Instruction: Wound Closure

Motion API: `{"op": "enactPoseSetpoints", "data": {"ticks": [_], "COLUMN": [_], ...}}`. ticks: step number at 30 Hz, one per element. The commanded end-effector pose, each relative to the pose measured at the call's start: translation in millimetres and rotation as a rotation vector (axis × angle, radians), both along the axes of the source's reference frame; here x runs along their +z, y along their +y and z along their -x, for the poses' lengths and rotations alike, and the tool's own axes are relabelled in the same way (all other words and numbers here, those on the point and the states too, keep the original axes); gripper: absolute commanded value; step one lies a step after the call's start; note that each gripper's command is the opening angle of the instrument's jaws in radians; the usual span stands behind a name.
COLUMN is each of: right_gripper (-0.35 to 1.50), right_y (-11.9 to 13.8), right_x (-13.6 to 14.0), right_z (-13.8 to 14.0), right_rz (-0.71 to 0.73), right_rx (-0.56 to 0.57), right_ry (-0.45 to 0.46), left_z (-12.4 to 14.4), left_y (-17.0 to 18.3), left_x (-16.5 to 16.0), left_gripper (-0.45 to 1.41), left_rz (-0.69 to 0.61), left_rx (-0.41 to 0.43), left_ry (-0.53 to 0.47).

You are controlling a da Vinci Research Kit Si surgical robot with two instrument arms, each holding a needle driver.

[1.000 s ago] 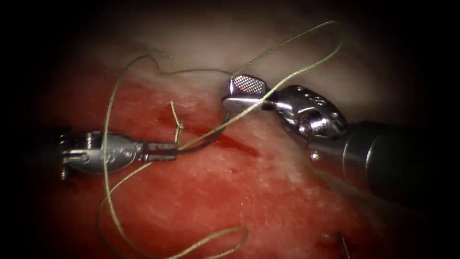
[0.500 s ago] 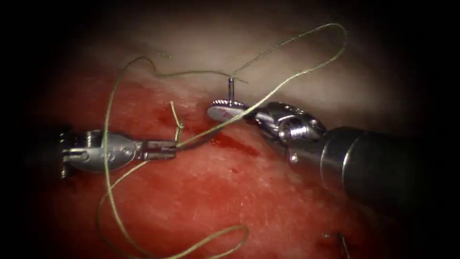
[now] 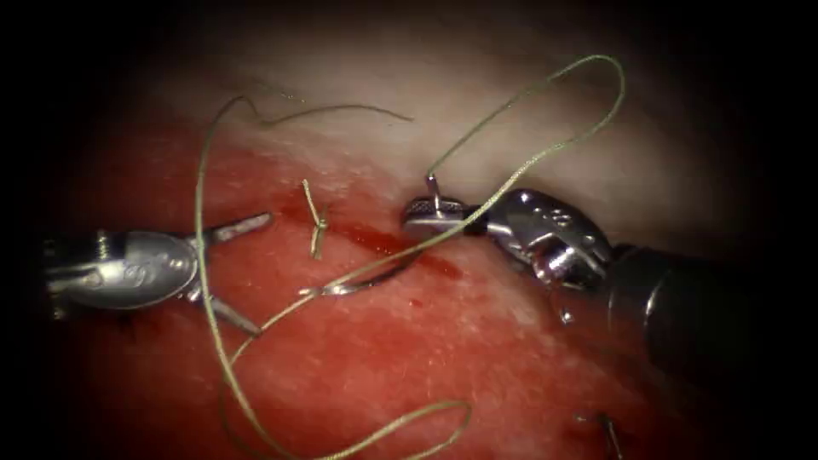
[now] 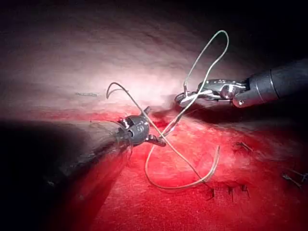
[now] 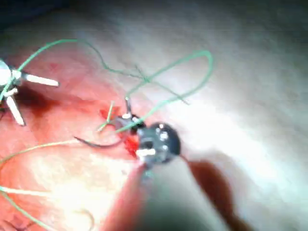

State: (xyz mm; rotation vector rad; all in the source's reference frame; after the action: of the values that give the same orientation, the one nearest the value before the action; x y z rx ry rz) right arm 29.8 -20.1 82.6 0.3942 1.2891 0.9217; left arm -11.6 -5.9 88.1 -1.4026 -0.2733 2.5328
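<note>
The needle [image 3: 375,277] is held above the cut [image 3: 400,247], pointed tip free on the left. My left hand [image 3: 234,268] gapes empty; my right hand [image 3: 430,213] pinches the swaged end. Thread [image 3: 528,162] drapes that hand, so I judge a snag risk.

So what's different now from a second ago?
The left tool let go of the needle: its jaws, shut on the tip end before, now stand wide open and have drawn back leftward. The right tool has closed on the needle's other end, near the cut. The needle has shifted only slightly. The knotted stitch and the tissue stayed put; the thread loops shifted rightward.
</note>
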Motion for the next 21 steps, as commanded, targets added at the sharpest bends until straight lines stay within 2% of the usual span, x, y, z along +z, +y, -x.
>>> {"op": "enactPoseSetpoints", "data": {"ticks": [1,5,9,11,12,18,20,21], "right_gripper": [-0.35,-0.35,-0.35,-0.35,-0.35,-0.35,-0.35,-0.35], "right_y": [0.3,1.2,1.5,1.2,0.8,0.9,1.1,1.1], "right_x": [0.2,-1.0,-1.7,-2.4,-2.7,-3.5,-4.2,-4.2], "right_z": [0.1,0.8,0.7,0.5,0.4,0.5,0.6,0.6], "right_rz": [0.027,0.057,0.059,0.087,0.119,0.103,0.076,0.076], "right_rx": [-0.023,-0.077,-0.082,-0.212,-0.334,-0.467,-0.584,-0.584], "right_ry": [0.000,0.057,0.090,0.079,0.069,0.089,0.070,0.070], "left_z": [0.5,1.3,2.0,2.1,1.7,0.6,0.3,0.3], "left_y": [0.4,1.4,0.6,0.0,0.0,0.5,0.5,0.5], "left_x": [0.5,1.2,2.3,3.4,3.9,4.7,4.8,4.8], "left_gripper": [0.73,0.64,0.64,0.62,0.61,0.57,0.56,0.56], "left_rz": [-0.005,-0.046,-0.052,-0.054,-0.059,-0.058,-0.066,-0.066], "left_rx": [-0.001,0.003,0.022,0.032,0.030,0.025,0.020,0.020], "left_ry": [0.007,-0.001,-0.002,-0.003,0.003,0.013,0.015,0.015]}}
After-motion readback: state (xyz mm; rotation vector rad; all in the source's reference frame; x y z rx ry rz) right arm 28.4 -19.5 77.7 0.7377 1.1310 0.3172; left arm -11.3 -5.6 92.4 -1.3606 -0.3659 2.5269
